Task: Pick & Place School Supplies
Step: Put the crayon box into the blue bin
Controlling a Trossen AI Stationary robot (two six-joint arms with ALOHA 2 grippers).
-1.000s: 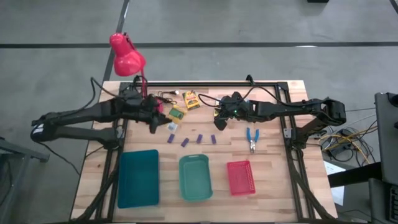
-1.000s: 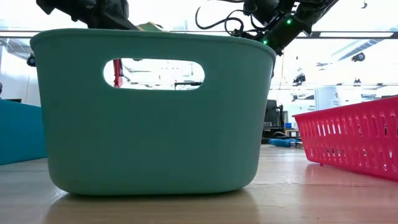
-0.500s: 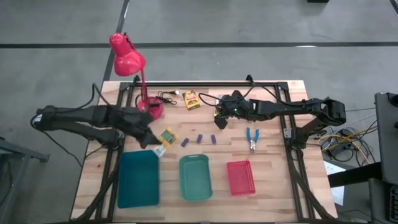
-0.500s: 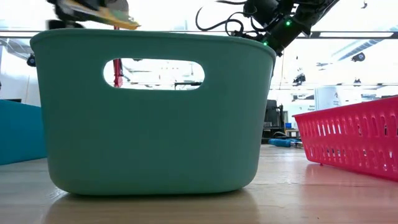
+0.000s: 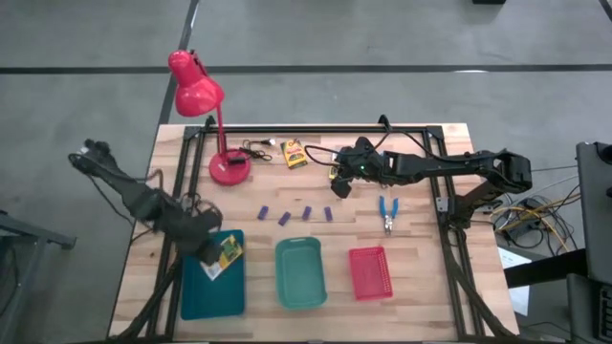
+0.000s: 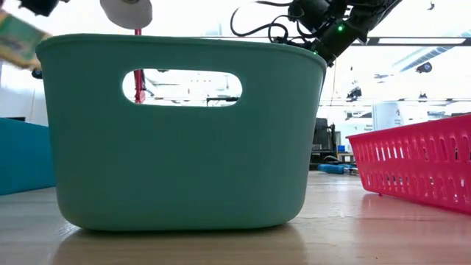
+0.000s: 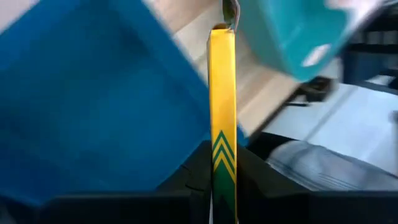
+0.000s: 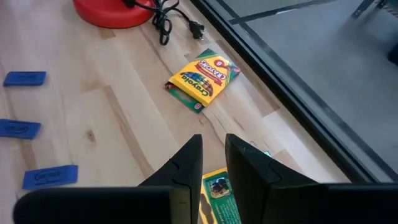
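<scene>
Crayon box movement is the main change: the left gripper (image 5: 212, 256), by the lamp a second ago, now hangs over the teal rectangular plastic tray (image 5: 196, 291) with its fingers clamped on a yellow-green cardboard crayon box (image 5: 229, 251). Release into that tray looks imminent.

Moving rightward, four small purple rectangular blocks (image 5: 294, 214) lie untouched on the pale wooden tabletop (image 5: 421, 258), with the green plastic bin (image 5: 300, 272) and red mesh basket (image 5: 370, 271) in front of them. A second yellow crayon box (image 8: 203, 78) sits near the red desk lamp (image 5: 198, 91).

The right gripper (image 8: 212, 155) has not moved; its narrow fingers are empty above a third crayon box (image 8: 219, 200). Blue-handled pliers-like tools (image 5: 387, 214) lie beside it. Grey concrete floor surrounds the table.
</scene>
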